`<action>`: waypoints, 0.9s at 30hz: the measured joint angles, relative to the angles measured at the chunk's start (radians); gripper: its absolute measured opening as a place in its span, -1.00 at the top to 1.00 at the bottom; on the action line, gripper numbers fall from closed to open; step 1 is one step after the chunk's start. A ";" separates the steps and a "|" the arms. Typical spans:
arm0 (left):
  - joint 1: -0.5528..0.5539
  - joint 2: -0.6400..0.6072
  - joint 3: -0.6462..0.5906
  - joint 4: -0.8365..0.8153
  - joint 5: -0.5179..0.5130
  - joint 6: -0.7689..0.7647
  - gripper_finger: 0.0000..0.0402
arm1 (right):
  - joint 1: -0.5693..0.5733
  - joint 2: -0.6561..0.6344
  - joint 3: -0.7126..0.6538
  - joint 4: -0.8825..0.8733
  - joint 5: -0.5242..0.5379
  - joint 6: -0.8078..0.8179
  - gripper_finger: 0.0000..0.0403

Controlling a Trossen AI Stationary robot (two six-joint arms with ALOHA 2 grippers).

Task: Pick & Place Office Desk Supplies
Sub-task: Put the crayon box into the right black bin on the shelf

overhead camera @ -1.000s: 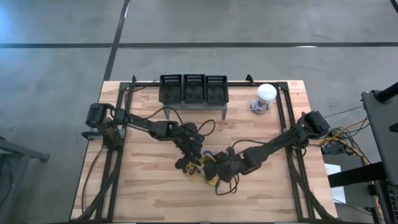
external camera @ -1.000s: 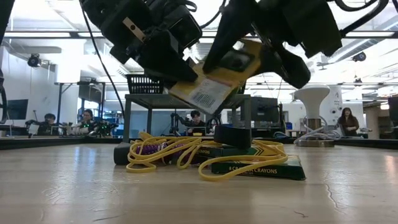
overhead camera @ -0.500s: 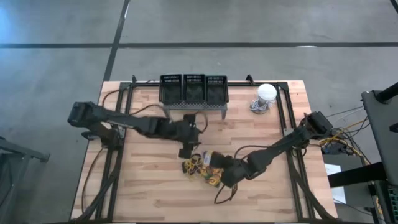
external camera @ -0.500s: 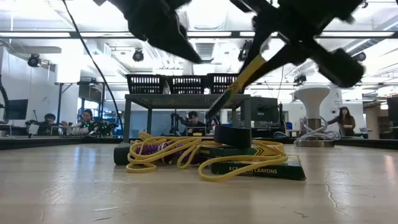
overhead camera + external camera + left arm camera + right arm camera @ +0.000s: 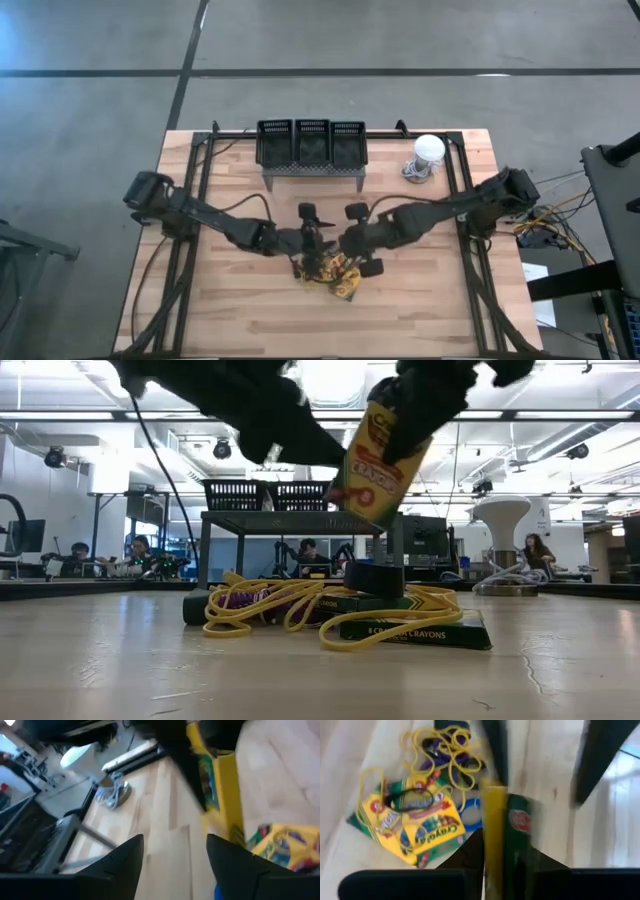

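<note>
My right gripper (image 5: 420,390) (image 5: 352,240) is shut on a yellow-and-green crayon box (image 5: 380,455) (image 5: 507,820), held in the air above the pile. My left gripper (image 5: 175,865) (image 5: 312,232) is open just to the left of it, and its wrist view looks at the held box (image 5: 220,785). On the table lies the pile (image 5: 330,275): more crayon boxes (image 5: 415,825) (image 5: 415,630) lying flat, with yellow, purple and blue rubber bands (image 5: 445,755) (image 5: 270,608) draped over and beside them. My right gripper pinches the crayon box between its two fingers at the box's upper end (image 5: 390,415) (image 5: 502,850), coming from above. The box is lifted clear of the pile and hangs below the fingers, tilted, with its printed face toward the table's near edge.
A grey perforated stand with three black bins (image 5: 312,145) (image 5: 300,510) is at the far edge. The white dome with its cable (image 5: 428,150) (image 5: 503,520) sits at the far right. A dark round thing (image 5: 375,578) rests on the pile. People sit in the room behind.
A second ago both grippers were at the box above the pile. My left gripper has let go and risen a little. My right gripper has carried the box toward the far edge and turned it from its barcode side until its printed front shows.
</note>
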 joint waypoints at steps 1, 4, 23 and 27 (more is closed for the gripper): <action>0.000 0.011 0.000 0.012 0.022 0.000 -0.11 | -0.006 -0.001 0.002 -0.006 -0.003 0.000 0.79; 0.002 0.028 0.002 0.018 0.059 -0.008 -0.10 | -0.020 -0.001 -0.001 0.001 -0.001 0.014 0.77; 0.025 0.022 -0.002 -0.026 0.187 -0.125 -0.08 | -0.034 -0.002 -0.060 -0.100 0.163 0.152 0.78; 0.050 0.041 -0.001 0.045 0.174 -0.189 -0.08 | -0.034 -0.002 -0.060 -0.050 0.162 0.128 0.78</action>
